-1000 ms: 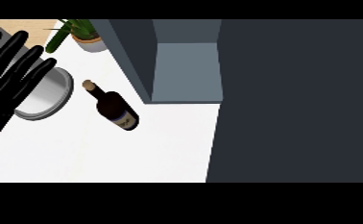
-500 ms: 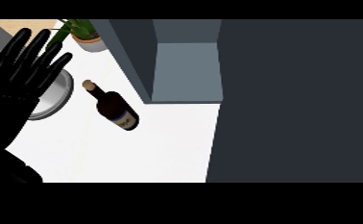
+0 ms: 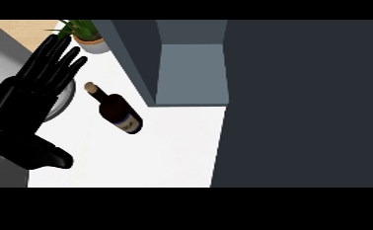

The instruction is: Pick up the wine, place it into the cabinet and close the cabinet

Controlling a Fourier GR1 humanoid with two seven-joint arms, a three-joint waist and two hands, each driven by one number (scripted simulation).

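Observation:
A dark wine bottle (image 3: 119,111) with a cork top and a pale label stands upright on the white counter (image 3: 160,150). My left hand (image 3: 36,100) is at the view's left edge, open, fingers straight and spread, just left of the bottle and not touching it. The grey cabinet (image 3: 189,73) stands open to the right of the bottle, its inside bare. Its dark door (image 3: 299,105) fills the view's right side. My right hand does not show.
A potted plant (image 3: 86,35) stands at the counter's far left corner. A round metal bowl (image 3: 64,98) sits partly hidden behind my left hand.
My left hand has come further into view from the left and turned palm-on with fingers spread, closer to the bottle. The bottle and cabinet have not moved.

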